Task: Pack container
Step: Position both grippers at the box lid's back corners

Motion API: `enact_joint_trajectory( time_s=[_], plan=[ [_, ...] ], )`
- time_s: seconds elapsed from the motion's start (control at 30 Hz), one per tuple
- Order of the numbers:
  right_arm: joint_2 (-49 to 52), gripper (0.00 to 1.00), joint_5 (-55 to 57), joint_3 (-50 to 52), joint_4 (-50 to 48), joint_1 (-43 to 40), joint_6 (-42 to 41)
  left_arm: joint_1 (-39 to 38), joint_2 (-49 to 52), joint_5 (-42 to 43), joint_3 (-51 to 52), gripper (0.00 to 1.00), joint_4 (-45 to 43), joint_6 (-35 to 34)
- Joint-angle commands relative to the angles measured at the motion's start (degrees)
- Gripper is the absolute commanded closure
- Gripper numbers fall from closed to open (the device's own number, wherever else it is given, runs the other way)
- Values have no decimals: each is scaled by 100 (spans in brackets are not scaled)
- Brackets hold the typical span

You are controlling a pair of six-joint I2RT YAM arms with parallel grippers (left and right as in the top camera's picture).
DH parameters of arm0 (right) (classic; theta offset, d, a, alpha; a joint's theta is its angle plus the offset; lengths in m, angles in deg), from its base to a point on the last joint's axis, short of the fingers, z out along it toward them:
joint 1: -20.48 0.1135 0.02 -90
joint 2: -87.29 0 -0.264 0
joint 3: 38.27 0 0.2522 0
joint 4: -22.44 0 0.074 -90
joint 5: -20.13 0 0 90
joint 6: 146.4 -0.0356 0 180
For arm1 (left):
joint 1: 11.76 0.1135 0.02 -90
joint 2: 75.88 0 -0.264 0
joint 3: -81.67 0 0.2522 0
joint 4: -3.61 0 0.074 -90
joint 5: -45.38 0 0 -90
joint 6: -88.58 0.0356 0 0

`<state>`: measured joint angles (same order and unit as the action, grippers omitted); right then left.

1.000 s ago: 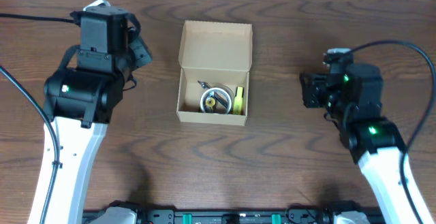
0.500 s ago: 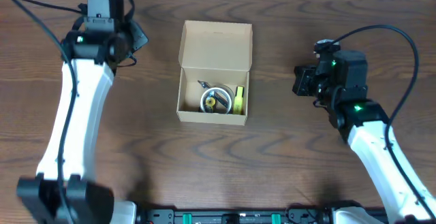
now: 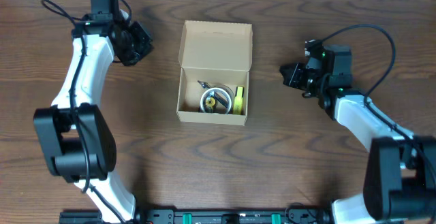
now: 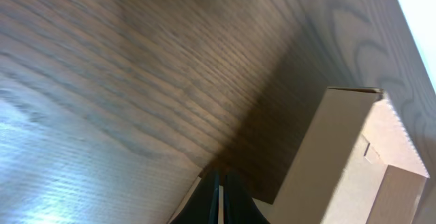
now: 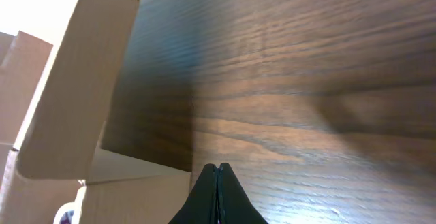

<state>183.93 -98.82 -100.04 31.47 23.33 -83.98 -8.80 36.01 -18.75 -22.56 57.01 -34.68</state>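
Tan cardboard container (image 3: pixel 215 47) sits open on the bench (image 3: pixel 293 156), between the left fingers (image 4: pixel 210 200) and the right fingers (image 5: pixel 208 200). Both pairs are clenched tight on nothing, each near one of its side walls.

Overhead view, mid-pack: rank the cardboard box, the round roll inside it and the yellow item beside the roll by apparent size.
1. cardboard box, by far the largest.
2. round roll.
3. yellow item, a narrow strip from above; possibly seen edge-on.

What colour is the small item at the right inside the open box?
The small item is yellow; overhead view shows it best.
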Motion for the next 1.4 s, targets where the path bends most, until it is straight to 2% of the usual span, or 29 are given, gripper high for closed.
enact_joint_trajectory(
  time_s=[0.0,0.13,0.57,0.97,1.07,1.37],
  plan=[
    [310,99,-584,-109,-374,-42,-555,31,286,522,-127,94,-142,-63],
    [828,99,-868,-284,-826,-37,-962,31,675,979,-129,94,-396,-173],
    [1788,99,-903,-1290,-839,511,-1182,-81,1285,1620,-129,94,-1014,-450],
    [1823,99,-778,-1491,-881,741,-1182,-579,1292,1718,-129,94,-1268,-492],
    [1823,99,-914,-1491,-1147,820,-1180,-599,1292,1770,-129,94,-1268,-490],
    [1810,99,-1338,-1497,-1539,826,-1110,-485,1290,2446,-184,94,-1285,129]
  ],
)
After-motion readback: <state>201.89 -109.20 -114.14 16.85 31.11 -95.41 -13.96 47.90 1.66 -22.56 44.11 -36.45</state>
